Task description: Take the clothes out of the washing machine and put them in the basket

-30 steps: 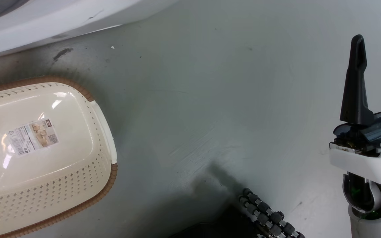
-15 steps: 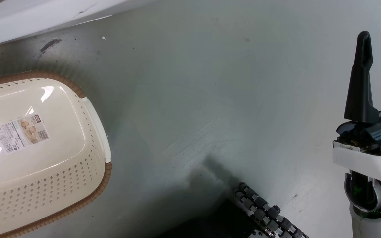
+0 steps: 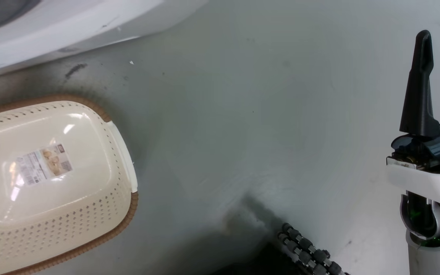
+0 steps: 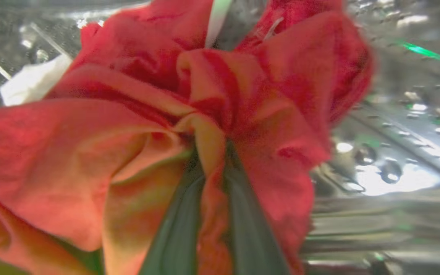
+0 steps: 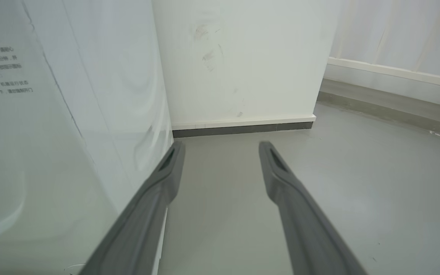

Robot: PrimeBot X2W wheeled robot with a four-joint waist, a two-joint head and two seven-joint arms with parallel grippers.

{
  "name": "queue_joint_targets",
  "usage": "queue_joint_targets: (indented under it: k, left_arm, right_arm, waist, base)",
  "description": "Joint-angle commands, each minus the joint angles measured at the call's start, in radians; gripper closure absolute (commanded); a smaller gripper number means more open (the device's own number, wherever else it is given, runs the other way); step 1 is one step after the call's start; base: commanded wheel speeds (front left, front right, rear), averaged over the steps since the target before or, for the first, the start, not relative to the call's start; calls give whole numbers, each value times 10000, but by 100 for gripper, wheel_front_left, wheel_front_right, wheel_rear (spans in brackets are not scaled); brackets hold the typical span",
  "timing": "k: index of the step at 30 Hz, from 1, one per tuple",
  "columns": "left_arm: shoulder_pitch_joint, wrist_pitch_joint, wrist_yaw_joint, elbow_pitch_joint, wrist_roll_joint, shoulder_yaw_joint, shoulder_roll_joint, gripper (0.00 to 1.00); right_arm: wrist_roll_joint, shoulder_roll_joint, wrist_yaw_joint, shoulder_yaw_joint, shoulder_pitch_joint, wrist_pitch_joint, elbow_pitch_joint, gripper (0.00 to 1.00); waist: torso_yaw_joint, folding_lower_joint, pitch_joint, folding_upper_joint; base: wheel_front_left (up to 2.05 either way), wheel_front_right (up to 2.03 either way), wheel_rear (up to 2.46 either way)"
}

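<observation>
Clothes (image 4: pixel 136 126) pinched in left tool (image 4: pixel 211 160) inside washing machine (image 4: pixel 395 172); right tool (image 5: pixel 222 149) spread, empty.

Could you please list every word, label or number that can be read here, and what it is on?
Label on the basket floor: print too small to read.
Washing machine panel: lines of characters, too blurred to quote.
White tag on the red garment: no print legible.

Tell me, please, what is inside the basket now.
The basket holds a label stuck on its floor, nothing else seen. Its left end lies outside the picture, so it cannot be checked.
</observation>
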Motion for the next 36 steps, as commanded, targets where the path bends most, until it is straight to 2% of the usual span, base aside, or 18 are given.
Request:
queue_joint_targets:
  k: [1, 10, 20, 27, 36]
  left_arm:
    - [386, -446, -33, 16, -212, -53, -136, 100]
    - [2732, -2418, -38, -514, -2199, -1237, -521, 100]
    - [5889, -4187, -37, -2000, -4507, -2768, -455, 100]
    - [7701, -5038, -38, -3296, -5183, -3532, -285, 100]
    - [9627, -5208, 40, -5236, -5346, -4186, -57, 100]
  right_arm:
    - [-140, 11, -7, -36, 0, -21, 51, 0]
    - [-749, 9, -7, -40, 430, -21, 392, 0]
    - [-1505, 3, -7, -44, 1201, -21, 813, 0]
    - [-2020, 5, -7, -25, 2027, -21, 980, 0]
    - [-2239, 6, -7, -74, 2883, -21, 1205, 0]
  waist:
    - [265, 0, -492, 0]
    - [1092, 0, -2071, 0]
    - [1970, 0, -4050, 0]
    - [2660, 0, -5487, 0]
    - [3218, 0, -6900, 0]
  base:
    - [0, 0, 0]
    - [0, 0, 0]
    - [0, 0, 0]
    - [0, 0, 0]
    - [0, 0, 0]
